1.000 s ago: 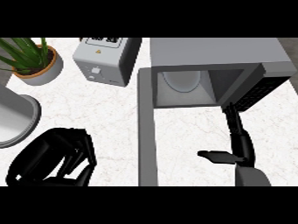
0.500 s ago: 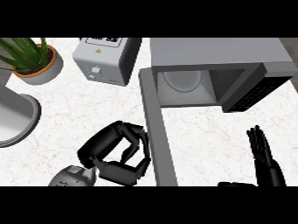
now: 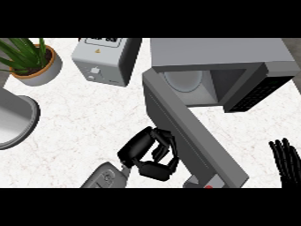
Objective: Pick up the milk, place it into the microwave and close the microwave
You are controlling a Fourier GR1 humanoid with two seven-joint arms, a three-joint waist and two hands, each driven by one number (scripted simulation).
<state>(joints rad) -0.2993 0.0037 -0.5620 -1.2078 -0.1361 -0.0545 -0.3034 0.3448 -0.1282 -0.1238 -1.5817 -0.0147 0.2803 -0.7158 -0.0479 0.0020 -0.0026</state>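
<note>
The left hand has its fingers curled, holding nothing, knuckles against the outer face of the microwave door, which angles half-open from the microwave beyond it. Inside the cavity, up and right of that hand, the milk cannot be made out. The right hand rests low at the right, fingers straight and spread.

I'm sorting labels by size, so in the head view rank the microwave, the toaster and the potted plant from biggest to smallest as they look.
1. microwave, largest by far.
2. toaster and potted plant: they look about alike, and the plant is cut off at the edge, so I won't rank them.
</note>
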